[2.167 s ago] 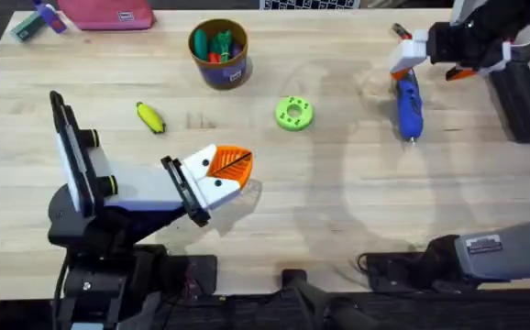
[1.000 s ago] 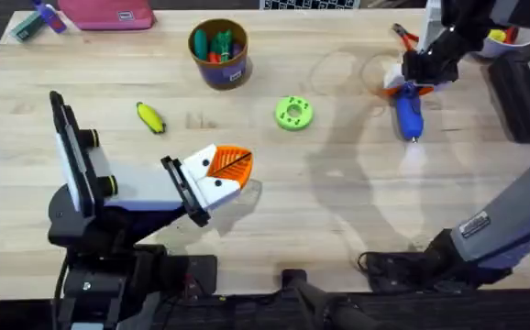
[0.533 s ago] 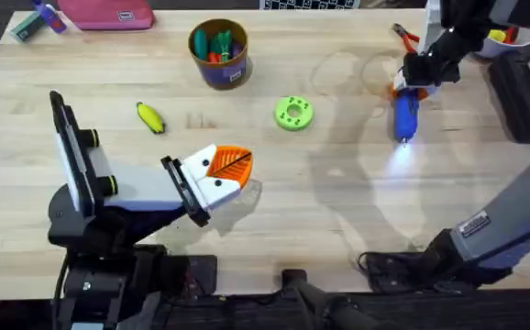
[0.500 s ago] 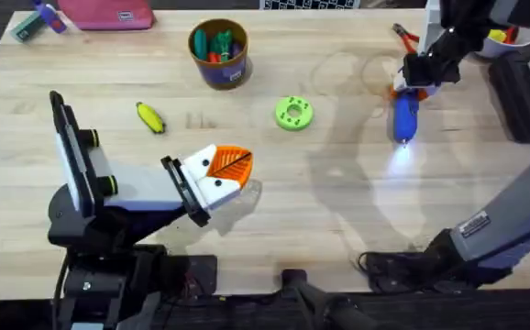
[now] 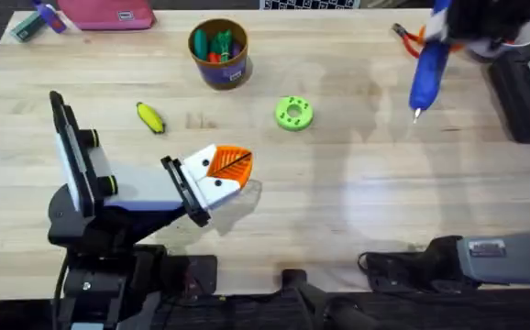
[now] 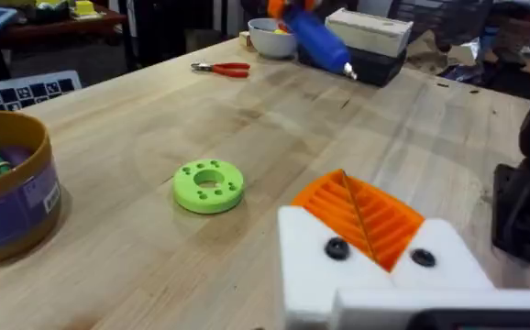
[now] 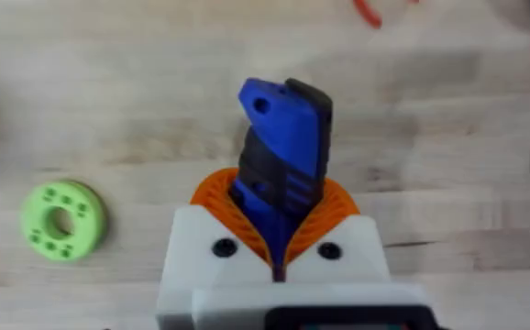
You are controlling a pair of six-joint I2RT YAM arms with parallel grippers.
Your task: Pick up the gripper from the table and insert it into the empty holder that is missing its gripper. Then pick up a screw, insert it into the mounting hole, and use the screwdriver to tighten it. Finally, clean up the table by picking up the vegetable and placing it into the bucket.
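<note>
My right gripper (image 5: pixel 439 26) is shut on the blue screwdriver (image 5: pixel 426 66) and holds it in the air over the table's far right, metal tip pointing down toward the near side. In the right wrist view the blue body (image 7: pixel 281 137) is clamped between the orange pads of that gripper (image 7: pixel 279 240). My left gripper (image 5: pixel 236 165) rests low near the front left, its orange wedges pressed together with nothing between them. The yellow vegetable (image 5: pixel 150 117) lies on the table (image 5: pixel 357 202), left of centre. The bucket (image 5: pixel 219 53) stands at the back. The loose gripper, holder and screw are out of view.
A green ring (image 5: pixel 293 113) lies mid-table, also seen from the left wrist (image 6: pixel 208 185). Red pliers (image 5: pixel 403 35) and a white bowl (image 5: pixel 520 37) sit at the far right, with a dark box (image 5: pixel 526 101) along the right edge. A pink pouch (image 5: pixel 109 14) lies far left.
The right gripper has lifted the screwdriver off the table and carried it up and toward the far right. The glow on the table under its tip is gone. The left arm stayed still.
</note>
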